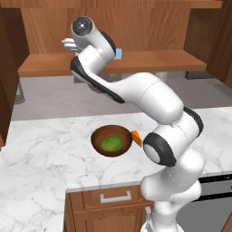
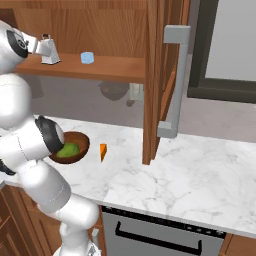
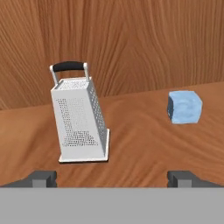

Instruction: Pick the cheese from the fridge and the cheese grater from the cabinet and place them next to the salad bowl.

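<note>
The claw [image 3: 112,178] stands spread wide and empty, its two dark fingertips [image 3: 41,178] well apart at the bottom of the hand view. It faces the back wall of the cabinet [image 3: 131,39] with nothing between the jaws. Just ahead, left of the gap's middle, the cheese grater [image 3: 81,120] stands upright on the wooden shelf [image 3: 144,144], dark handle on top and perforated faces towards the hand. A small light-blue block [image 3: 184,106] sits on the same shelf, well apart to the other side. From the right base view the grater [image 2: 49,51] is at the near end of the shelf [image 2: 110,67], right beside the robot's wrist, with the block [image 2: 87,58] further along.

Down on the marble bench [image 1: 41,149], the salad bowl [image 1: 111,141] holds its greens, and the cheese [image 1: 136,137] already lies just beside the rim, so that half looks done to me. A window [image 2: 227,45] shows off to the right.

The step in hand appears to be the reach for the grater. I reckon the claw needs to shift across until the grater sits centred between the fingers, push in around its body, and clench. The tapered sides may slip, so a low, square grip seems wise.
</note>
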